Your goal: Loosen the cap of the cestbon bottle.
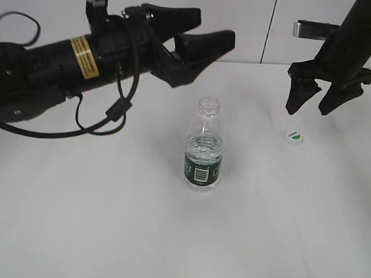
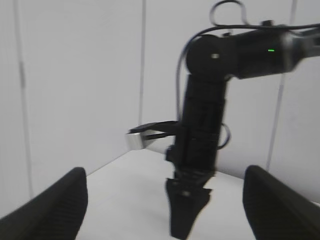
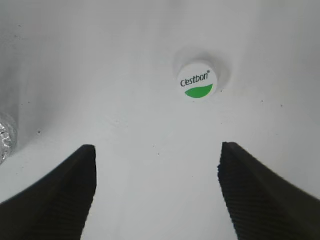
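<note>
One loose cap [image 1: 294, 137] beside bottle [image 1: 204, 146]

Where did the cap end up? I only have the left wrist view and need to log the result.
Observer: The cap lies on the table, logo up, off the bottle.
Operator: Is anything holding it?
Observer: No. The right gripper hovers just above and behind it, jaws open and empty.
Operator: And the bottle?
Observer: It stands upright mid-table with its mouth open; the left gripper is up above it, touching nothing, jaws apart.
</note>
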Controlling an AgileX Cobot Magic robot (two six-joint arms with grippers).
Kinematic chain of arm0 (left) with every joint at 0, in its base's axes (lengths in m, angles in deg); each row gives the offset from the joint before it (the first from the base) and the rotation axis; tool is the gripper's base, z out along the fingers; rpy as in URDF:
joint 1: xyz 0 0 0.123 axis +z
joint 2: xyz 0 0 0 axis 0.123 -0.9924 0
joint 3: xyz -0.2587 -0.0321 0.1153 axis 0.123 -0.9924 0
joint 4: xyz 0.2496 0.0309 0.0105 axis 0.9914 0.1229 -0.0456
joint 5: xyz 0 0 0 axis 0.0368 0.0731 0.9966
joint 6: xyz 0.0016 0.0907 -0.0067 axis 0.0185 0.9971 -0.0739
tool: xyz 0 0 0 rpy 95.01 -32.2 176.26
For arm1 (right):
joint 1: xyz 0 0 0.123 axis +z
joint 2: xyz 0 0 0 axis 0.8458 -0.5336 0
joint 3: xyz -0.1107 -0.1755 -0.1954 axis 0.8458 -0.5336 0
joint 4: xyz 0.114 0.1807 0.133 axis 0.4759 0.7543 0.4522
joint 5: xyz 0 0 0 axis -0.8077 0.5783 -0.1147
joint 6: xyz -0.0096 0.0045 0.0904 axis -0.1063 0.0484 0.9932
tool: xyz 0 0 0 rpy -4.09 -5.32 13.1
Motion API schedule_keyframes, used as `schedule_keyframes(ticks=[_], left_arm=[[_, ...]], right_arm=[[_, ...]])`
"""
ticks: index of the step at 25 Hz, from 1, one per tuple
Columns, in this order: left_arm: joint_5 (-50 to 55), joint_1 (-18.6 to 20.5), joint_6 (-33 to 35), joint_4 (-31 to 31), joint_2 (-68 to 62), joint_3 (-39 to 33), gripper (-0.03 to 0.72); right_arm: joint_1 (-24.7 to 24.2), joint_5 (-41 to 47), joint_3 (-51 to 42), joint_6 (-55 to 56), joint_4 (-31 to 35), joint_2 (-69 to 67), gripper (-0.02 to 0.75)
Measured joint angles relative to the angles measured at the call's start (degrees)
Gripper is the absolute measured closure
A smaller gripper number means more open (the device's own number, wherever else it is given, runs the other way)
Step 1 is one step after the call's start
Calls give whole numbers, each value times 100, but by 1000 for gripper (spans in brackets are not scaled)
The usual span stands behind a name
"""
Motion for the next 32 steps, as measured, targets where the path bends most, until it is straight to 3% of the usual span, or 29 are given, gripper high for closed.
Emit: schedule_keyframes(ticks=[6,14,19,22,24,28,32], left_arm=[[2469,24,-155,-1076,1158,-2,115],[5190,484,-418,-1263,2476,-6,120],[7712,770,-394,-1485,2690,487,122],[9013,982,297,-1845,2650,871,122],[9591,1203,983,-2472,2601,1072,122],[10177,1803,2306,-3654,2428,1183,122],[10569,2244,2835,-4024,2190,1209,122]], right_arm=[[0,165,0,31,6,263,158],[0,192,0,42,12,455,158],[0,192,0,93,32,471,157],[0,192,0,131,38,471,157],[0,192,0,147,38,471,157],[0,195,0,164,38,471,157],[0,195,0,177,38,471,157]])
